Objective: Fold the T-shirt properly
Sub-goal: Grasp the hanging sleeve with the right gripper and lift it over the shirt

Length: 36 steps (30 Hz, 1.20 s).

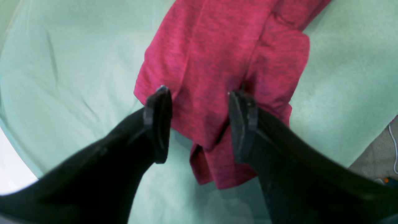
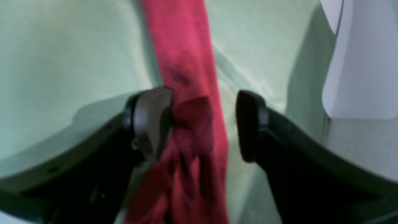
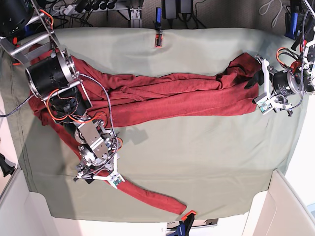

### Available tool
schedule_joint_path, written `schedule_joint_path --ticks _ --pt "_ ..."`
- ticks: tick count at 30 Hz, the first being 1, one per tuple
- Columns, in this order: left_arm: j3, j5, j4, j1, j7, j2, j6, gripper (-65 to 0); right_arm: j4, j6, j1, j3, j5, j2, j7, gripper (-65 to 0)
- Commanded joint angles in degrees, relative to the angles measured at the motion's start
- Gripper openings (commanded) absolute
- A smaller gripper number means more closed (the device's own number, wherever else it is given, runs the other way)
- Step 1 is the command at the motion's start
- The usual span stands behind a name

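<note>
Brick-red long-sleeved knit T-shirt (image 3: 162, 96) lies bunched lengthwise across the sage-green cloth (image 3: 197, 157) covering the bench. Left gripper (image 1: 199, 93) jaws stand wide over its end, gripping nothing. Right gripper (image 2: 203, 124) jaws gape astride a sleeve, one pad touching it.

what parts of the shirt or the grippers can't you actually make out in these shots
- Base view: the left gripper is too small, open above the T-shirt's end.
- Base view: the right arm covers the shirt's bunched end.
- Right wrist view: blur hides whether the fingers touch the sleeve.
- Left wrist view: the top edge cuts off the shirt.
</note>
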Motion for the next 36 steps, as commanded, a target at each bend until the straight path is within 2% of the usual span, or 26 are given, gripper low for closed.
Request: schedule_joint_path --ticks 1,5,9,14,20,25,29,36 --pt "-0.76 -0.37 0.57 -0.81 -1.03 -1.40 0.72 -32.6 0.52 -0.63 1.86 0.11 -0.39 0.31 -1.03 -29.0" --pt "-0.76 -0.39 0.57 -1.29 -1.70 -1.38 2.40 -32.6 0.52 -0.11 1.86 0.09 1.09 0.13 -1.27 -30.5" --pt "-0.76 -0.83 0.57 -3.63 -1.70 -1.27 2.43 -32.6 0.52 -0.11 1.86 0.09 1.05 -0.07 -1.25 -49.4" --pt "-0.76 -2.97 0.57 -6.03 -1.70 -1.25 2.40 -32.6 0.55 2.95 1.86 0.09 1.05 -0.33 -1.25 -65.0" --pt "-0.76 -2.97 0.55 -7.32 -1.70 -1.25 2.40 -32.6 3.26 3.26 1.84 0.09 2.58 -1.20 -3.17 -65.0" --pt "-0.76 -2.97 0.44 -7.30 -1.70 -1.25 2.40 -32.6 9.73 3.56 1.84 0.09 2.91 -3.41 -7.52 -65.0" --pt "-0.76 -2.95 0.44 -7.30 -1.70 -1.25 2.40 -32.6 14.29 7.80 1.44 0.02 5.27 -5.18 -10.14 -65.0" --pt "-0.76 -2.95 0.44 -7.30 -1.70 -1.25 2.38 -32.6 23.96 11.04 -4.28 -0.76 6.21 -5.70 -14.84 -65.0"
